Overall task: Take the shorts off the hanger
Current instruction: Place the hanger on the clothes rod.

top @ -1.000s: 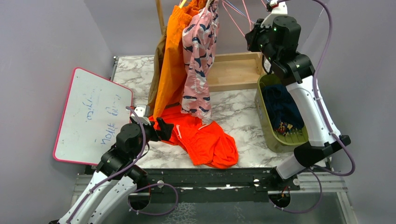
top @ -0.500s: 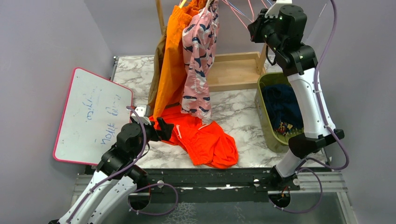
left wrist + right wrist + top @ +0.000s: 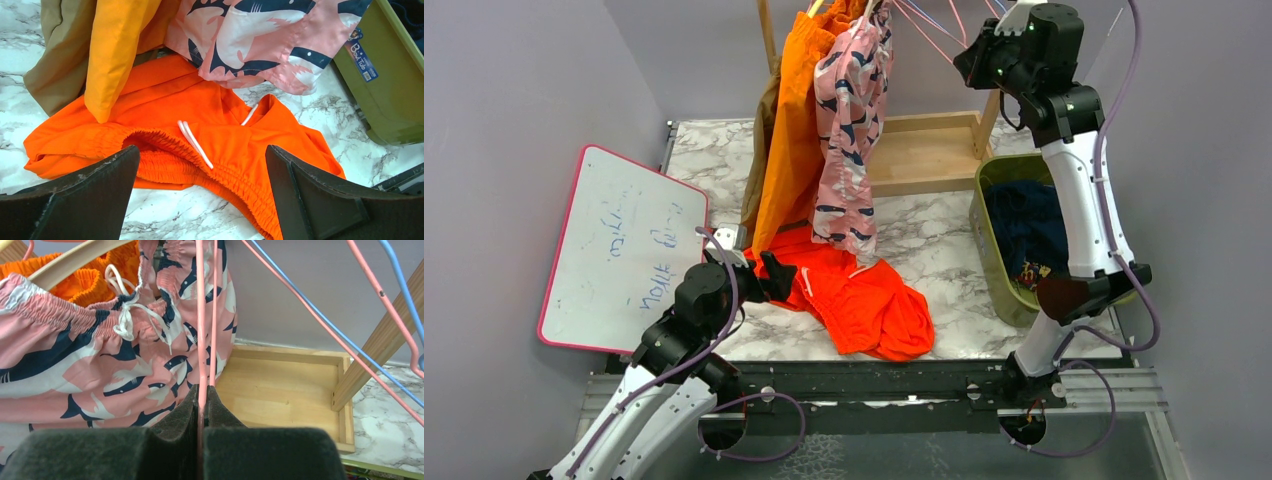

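Right arm [image 3: 1079, 200] higher — claw [image 3: 202, 399] on pink hanger [image 3: 200, 315], pink shorts [image 3: 100, 365] just beside

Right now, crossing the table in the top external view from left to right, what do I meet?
Pink-framed whiteboard → red-orange fabric shorts lying crumpled on the marble → olive-green plastic bin.

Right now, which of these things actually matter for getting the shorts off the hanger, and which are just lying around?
Job: pink patterned shorts; pink hanger clamped in the right gripper; orange shorts and tan shorts hanging beside them; red-orange shorts on the table under the open left gripper.
Lying about: whiteboard, wooden tray, green bin with dark shorts inside.
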{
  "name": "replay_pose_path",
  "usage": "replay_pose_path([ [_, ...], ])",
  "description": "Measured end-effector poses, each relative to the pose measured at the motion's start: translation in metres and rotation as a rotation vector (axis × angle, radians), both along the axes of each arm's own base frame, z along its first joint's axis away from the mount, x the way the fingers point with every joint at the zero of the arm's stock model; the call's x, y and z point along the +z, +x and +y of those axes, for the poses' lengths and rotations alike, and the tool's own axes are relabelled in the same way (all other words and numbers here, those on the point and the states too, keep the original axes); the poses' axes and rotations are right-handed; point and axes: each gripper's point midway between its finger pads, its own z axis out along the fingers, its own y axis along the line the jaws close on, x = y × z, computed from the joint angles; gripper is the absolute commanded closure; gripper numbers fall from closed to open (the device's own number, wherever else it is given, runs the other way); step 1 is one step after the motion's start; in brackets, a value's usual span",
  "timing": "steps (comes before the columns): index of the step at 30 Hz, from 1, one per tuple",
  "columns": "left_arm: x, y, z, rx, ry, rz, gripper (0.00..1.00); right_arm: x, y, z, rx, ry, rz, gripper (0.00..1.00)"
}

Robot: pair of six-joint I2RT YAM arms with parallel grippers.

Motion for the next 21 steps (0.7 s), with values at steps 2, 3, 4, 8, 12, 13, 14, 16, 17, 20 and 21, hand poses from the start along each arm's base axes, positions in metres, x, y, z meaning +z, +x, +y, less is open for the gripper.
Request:
replay_pose_path([
  [2, 0.0, 0.0, 0.0, 0.0, 0.001, 0.001, 0.01, 0.002, 0.003, -0.002, 0.001, 0.009, -0.002, 0.99],
  [3, 0.0, 0.0, 0.0, 0.0, 0.001, 0.002, 0.01, 0.002, 0.004, -0.003, 0.0, 0.011, -0.001, 0.99],
  [4, -0.001, 0.0, 0.0, 0.0, 0.002, 0.002, 0.01, 0.001, 0.006, -0.004, 0.001, 0.013, 0.002, 0.99],
  [8, -0.001, 0.0, 0.0, 0.0, 0.003, 0.004, 0.01, -0.006, 0.007, -0.003, 0.018, 0.018, 0.024, 0.99],
  [12, -0.002, 0.001, 0.0, 0.0, 0.005, 0.007, 0.01, -0.017, 0.007, -0.002, 0.027, 0.018, 0.054, 0.91],
  [13, -0.002, 0.001, 0.0, 0.0, 0.005, 0.008, 0.01, -0.025, 0.007, -0.001, 0.027, 0.017, 0.072, 0.87],
  [14, -0.002, 0.001, 0.0, 0.0, 0.006, 0.008, 0.01, -0.034, 0.007, -0.001, 0.026, 0.015, 0.092, 0.84],
  [16, -0.002, 0.001, 0.0, 0.0, 0.006, 0.009, 0.01, -0.051, 0.006, -0.001, 0.027, 0.011, 0.128, 0.8],
  [17, -0.002, 0.001, 0.0, 0.0, 0.006, 0.009, 0.01, -0.056, 0.006, -0.001, 0.026, 0.013, 0.132, 0.78],
  [20, -0.002, 0.001, 0.0, 0.0, 0.006, 0.008, 0.01, -0.053, 0.005, -0.001, 0.026, 0.018, 0.105, 0.61],
  [21, -0.002, 0.001, 0.0, 0.0, 0.006, 0.009, 0.01, -0.05, 0.002, -0.002, 0.023, 0.021, 0.098, 0.54],
])
